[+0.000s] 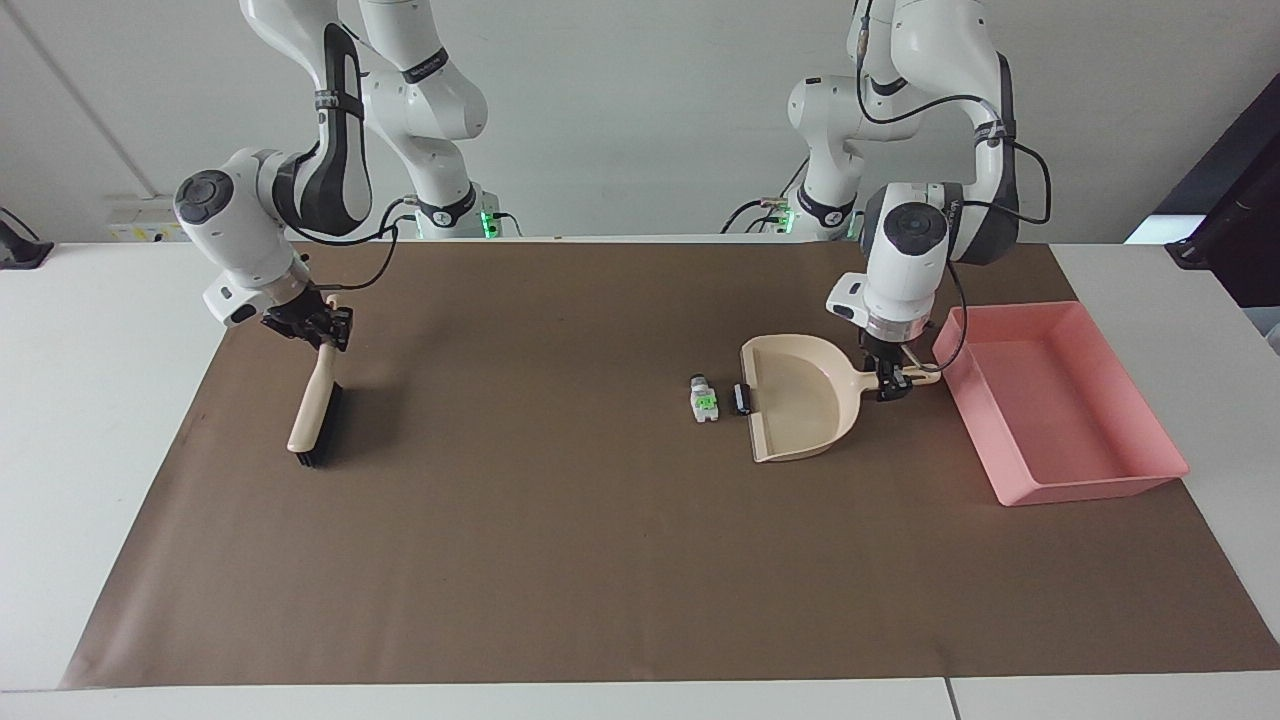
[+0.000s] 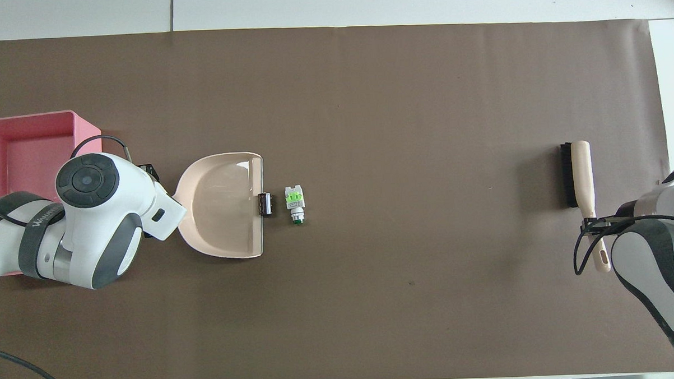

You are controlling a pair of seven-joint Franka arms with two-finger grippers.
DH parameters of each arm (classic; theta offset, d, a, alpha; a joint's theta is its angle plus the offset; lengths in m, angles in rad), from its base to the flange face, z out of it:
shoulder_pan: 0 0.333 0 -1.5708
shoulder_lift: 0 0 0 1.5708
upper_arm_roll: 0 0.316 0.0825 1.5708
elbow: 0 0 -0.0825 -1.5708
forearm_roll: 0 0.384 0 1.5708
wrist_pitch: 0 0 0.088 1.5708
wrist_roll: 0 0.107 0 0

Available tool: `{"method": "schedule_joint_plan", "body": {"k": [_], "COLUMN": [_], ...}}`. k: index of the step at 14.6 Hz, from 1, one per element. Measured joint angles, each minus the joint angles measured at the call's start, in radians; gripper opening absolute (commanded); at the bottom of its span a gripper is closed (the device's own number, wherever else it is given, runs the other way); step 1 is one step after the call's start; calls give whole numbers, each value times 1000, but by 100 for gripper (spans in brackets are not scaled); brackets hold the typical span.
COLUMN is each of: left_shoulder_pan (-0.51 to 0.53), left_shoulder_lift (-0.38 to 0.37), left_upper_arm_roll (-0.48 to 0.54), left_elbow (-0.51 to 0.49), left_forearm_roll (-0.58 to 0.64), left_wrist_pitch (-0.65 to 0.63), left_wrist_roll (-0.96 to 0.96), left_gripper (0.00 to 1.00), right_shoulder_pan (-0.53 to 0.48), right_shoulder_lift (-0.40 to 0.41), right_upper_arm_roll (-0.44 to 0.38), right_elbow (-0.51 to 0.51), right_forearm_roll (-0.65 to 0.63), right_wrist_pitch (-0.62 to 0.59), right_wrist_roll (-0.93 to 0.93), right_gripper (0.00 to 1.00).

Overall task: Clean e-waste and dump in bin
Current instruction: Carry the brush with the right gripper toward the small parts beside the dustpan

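My left gripper (image 1: 893, 386) clamps the dustpan (image 1: 800, 395) handle, beside the bin (image 1: 1060, 410). My right gripper (image 1: 318, 330) clamps the brush (image 1: 312, 412) handle. The e-waste (image 1: 705, 398) (two tiny bits) lies at the dustpan's lip.

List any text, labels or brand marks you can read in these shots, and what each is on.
Nothing reads cleanly.
Band on the left arm, overhead view: white lettering, too blurred to read.
Ring on the right arm, facing view: lettering, too small to read.
White-grey bit with the green patch: any print is too small to tell.
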Motion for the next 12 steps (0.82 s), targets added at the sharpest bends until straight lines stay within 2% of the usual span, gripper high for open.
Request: {"method": "schedule_joint_plan", "body": {"k": [3, 5, 8, 10, 12], "left_shoulder_pan": [-1, -1, -1, -2, -20], "left_shoulder_lift": [0, 0, 0, 1, 6], "left_upper_arm_roll": [0, 1, 2, 2, 1], "left_elbow": [1, 14, 97, 133, 137], "left_forearm_roll": [1, 1, 1, 40, 112], "left_wrist_pitch": [0, -17, -154, -222, -229], "left_wrist_roll": [2, 1, 1, 1, -2], "left_gripper": [0, 0, 0, 0, 0], "right_shoulder_pan": [16, 44, 90, 170, 295], "right_shoulder_lift": [0, 1, 1, 1, 3], "right_upper_arm_roll": [3, 6, 19, 26, 31], "right_elbow": [16, 63, 153, 191, 206], "right_forearm_roll": [9, 21, 35, 36, 35], "right_wrist_pitch": [-34, -105, -185, -213, -213], "right_wrist_roll": [0, 0, 16, 104, 229], "right_gripper": [0, 0, 0, 0, 0]}}
